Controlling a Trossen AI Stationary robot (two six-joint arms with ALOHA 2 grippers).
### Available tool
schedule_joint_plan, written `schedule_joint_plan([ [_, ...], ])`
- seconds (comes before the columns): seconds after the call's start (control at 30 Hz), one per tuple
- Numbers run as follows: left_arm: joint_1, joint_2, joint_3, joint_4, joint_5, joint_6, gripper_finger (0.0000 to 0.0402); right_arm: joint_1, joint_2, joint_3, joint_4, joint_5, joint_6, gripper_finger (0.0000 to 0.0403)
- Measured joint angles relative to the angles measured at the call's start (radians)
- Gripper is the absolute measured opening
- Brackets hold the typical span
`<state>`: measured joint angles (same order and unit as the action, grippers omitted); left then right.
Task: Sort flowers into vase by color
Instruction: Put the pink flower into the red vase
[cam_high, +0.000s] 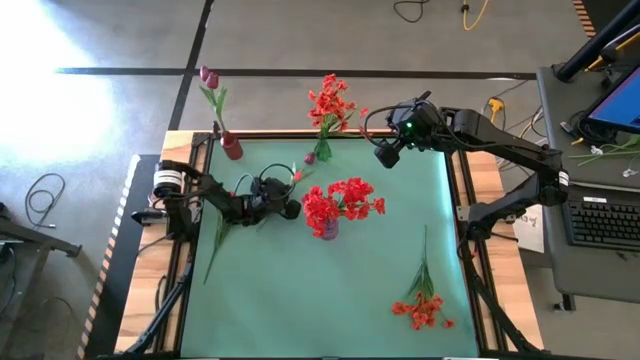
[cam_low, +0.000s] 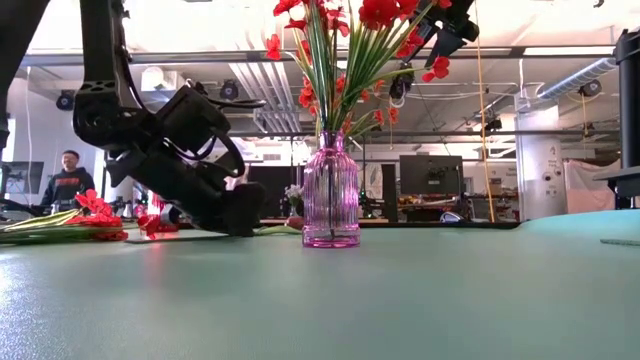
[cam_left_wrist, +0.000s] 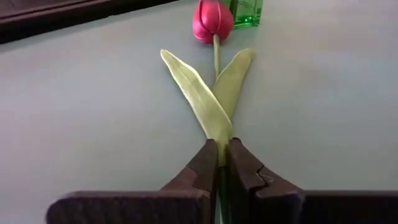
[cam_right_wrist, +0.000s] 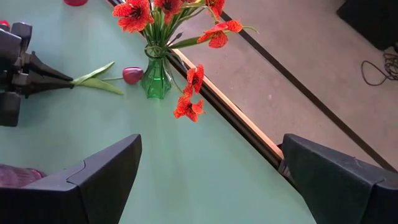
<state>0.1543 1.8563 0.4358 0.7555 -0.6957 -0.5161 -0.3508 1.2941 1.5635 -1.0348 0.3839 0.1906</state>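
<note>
A dark magenta tulip lies on the green mat, its bud (cam_left_wrist: 212, 20) beside the green vase (cam_right_wrist: 155, 79) of orange-red flowers (cam_high: 330, 102). My left gripper (cam_left_wrist: 221, 144) comes low from the table's left and is shut on this tulip. My right gripper (cam_right_wrist: 211, 180) hangs open, high over the far right of the mat, touching nothing. A purple vase (cam_low: 331, 205) mid-table holds red flowers (cam_high: 342, 200). A dark red vase (cam_high: 232, 148) at the far left holds another tulip (cam_high: 208, 78). My left gripper pinches the tulip's stem where its two leaves fork (cam_left_wrist: 220, 132), between the two fingertips. The fingers slant down from the table's left and lie along the stem, which runs on back between them. The tulip lies flat on the mat, bud pointing away toward the green vase.
An orange-red spray (cam_high: 422, 305) lies loose near the front right corner. Another spray lies on the left part of the mat, its stem (cam_high: 214, 240) beside my left arm. A desk with keyboard (cam_high: 605, 220) stands right of the table. A person (cam_low: 68, 180) is in the room behind.
</note>
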Motion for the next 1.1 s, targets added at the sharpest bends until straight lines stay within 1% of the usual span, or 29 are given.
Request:
schedule_joint_plan([
  [0.1,0.001,-0.013,-0.001,-0.01,0.005,-0.025,0.0001,0.0,0.0,0.0,0.0,-0.001,0.0,0.0382],
  [0.23,-0.001,-0.07,-0.011,-0.013,0.007,-0.027,0.0,0.0,0.0,0.0,-0.001,-0.002,0.0,0.0382],
  [0.33,-0.001,-0.148,-0.035,-0.014,0.007,-0.028,0.0,0.0,0.0,0.0,-0.004,-0.002,0.0,0.0382],
  [0.57,-0.002,-0.392,-0.128,-0.021,-0.012,-0.015,0.0,0.0,0.0,0.0,-0.003,-0.002,0.0,0.0382],
  [0.73,-0.004,-0.574,-0.175,-0.018,-0.02,0.071,0.0,0.0,0.0,-0.001,0.002,-0.002,-0.003,0.0382],
  [0.93,-0.006,-0.758,-0.173,-0.001,-0.018,0.21,0.0,0.0,0.0,-0.023,0.056,-0.002,-0.03,0.0382],
  [1.1,-0.006,-0.89,-0.142,0.063,0.069,0.357,0.0,0.0,0.0,-0.035,0.128,-0.002,-0.098,0.0382],
])
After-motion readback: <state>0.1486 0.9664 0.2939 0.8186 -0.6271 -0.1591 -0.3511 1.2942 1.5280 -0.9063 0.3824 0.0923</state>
